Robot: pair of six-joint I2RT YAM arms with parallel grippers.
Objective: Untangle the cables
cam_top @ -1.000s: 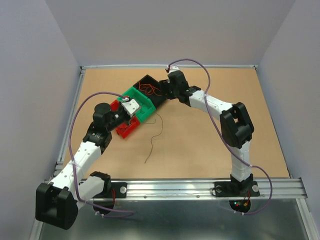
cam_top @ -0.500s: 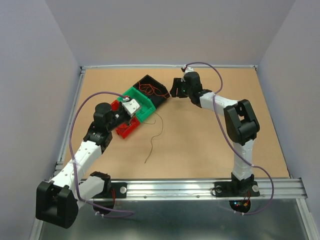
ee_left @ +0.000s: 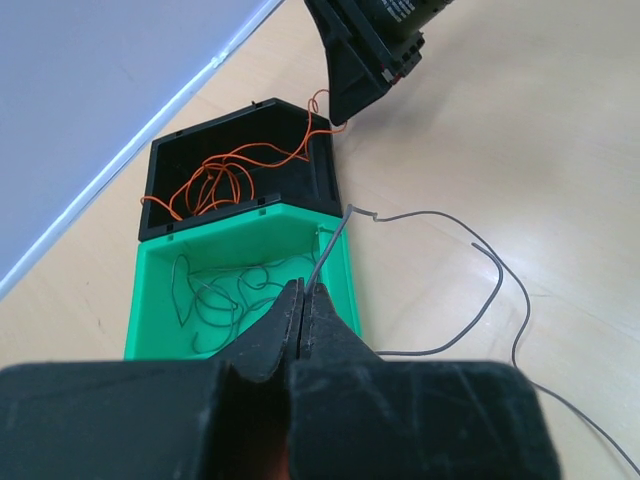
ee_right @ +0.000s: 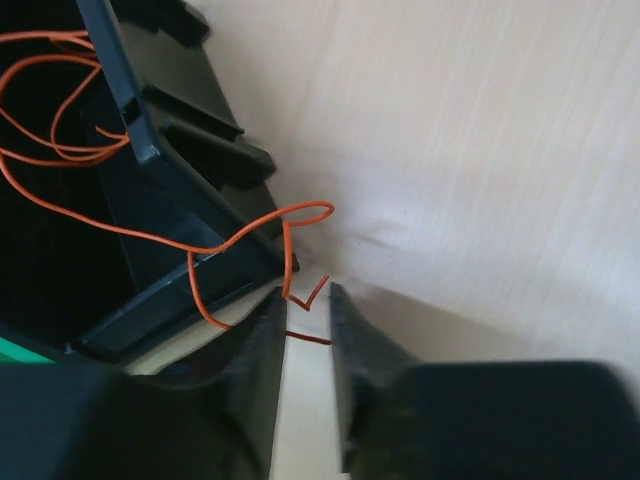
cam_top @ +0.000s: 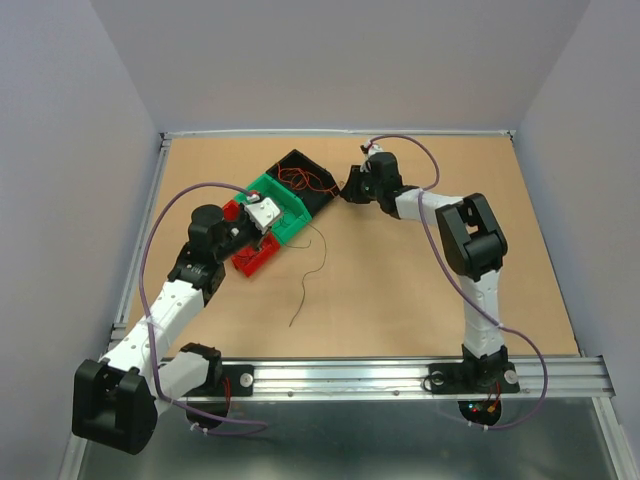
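Note:
The cables are sorted by colour. Orange cables (ee_left: 225, 175) lie curled in a black bin (ee_left: 290, 170), and dark ones lie in the green bin (ee_left: 240, 225) beside it. My left gripper (ee_left: 303, 290) hangs over the green bin, shut on a grey-dark cable (ee_left: 430, 215) that trails out onto the table (cam_top: 308, 270). My right gripper (ee_right: 306, 295) is low at the black bin's (ee_right: 170, 200) outer corner. Its jaws stand a narrow gap apart, with the loose end of an orange cable (ee_right: 250, 235) between the fingers (ee_right: 355, 340), which do not pinch it.
A red bin (cam_top: 255, 255) sits under the left arm, against the green bin (cam_top: 283, 203), and with the black bin (cam_top: 305, 175) they form a diagonal row. A raised rail (cam_top: 400, 375) runs along the near table edge. Grey walls close in the back and sides.
My right gripper has come down at the black bin's right corner, and its jaws have narrowed round the orange cable end. The left gripper has not moved.

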